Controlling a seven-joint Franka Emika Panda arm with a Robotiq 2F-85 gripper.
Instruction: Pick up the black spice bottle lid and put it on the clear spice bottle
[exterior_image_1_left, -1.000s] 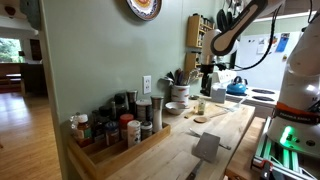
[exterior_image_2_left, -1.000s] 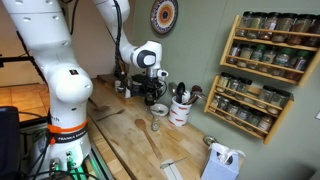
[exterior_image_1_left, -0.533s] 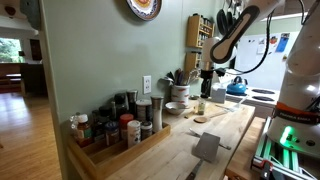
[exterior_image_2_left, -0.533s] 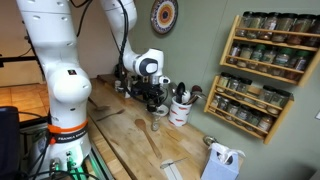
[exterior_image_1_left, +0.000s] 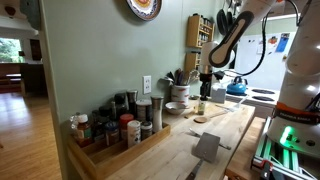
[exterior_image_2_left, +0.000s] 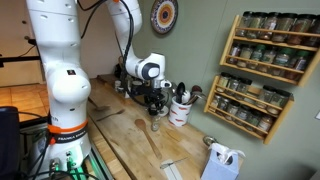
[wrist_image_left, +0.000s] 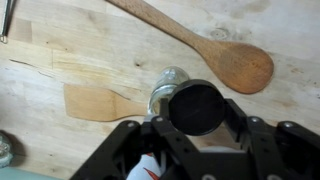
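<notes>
- The claw (wrist_image_left: 196, 118) is hanging over the wooden counter (wrist_image_left: 60, 45). In the wrist view its jaws are drawn in partway and pinching the black lid (wrist_image_left: 195, 105) by the rim, one finger on each opposite side.
- The lid is riding flat, top face to the camera, just above the clear bottle (wrist_image_left: 164, 84) and a little off to one side of its mouth. An arc of the bottle's rim is peeking out beside it, so the two are not lining up yet. Whether lid and rim are touching, I cannot tell.
- In both exterior views the bottle (exterior_image_2_left: 156, 123) (exterior_image_1_left: 200, 106) is standing upright on the counter right under the claw (exterior_image_2_left: 155, 102), with only a small gap between them.
- The lid looks like a small, stiff, light plastic cap with a smooth edge. It is likely to twist or slip in a loose pinch, so a grip straight across the rim, held level, seems the right one.
- The bottle is looking narrow, light and probably glass, and nothing is bracing it. A sideways nudge from an off-centre lid could tip or skate it, so I would be centring the lid first and then coming straight down gently.
- A wooden spoon (wrist_image_left: 205, 42) and a wooden spatula (wrist_image_left: 95, 100) are lying flat near the bottle and not touching it.
</notes>
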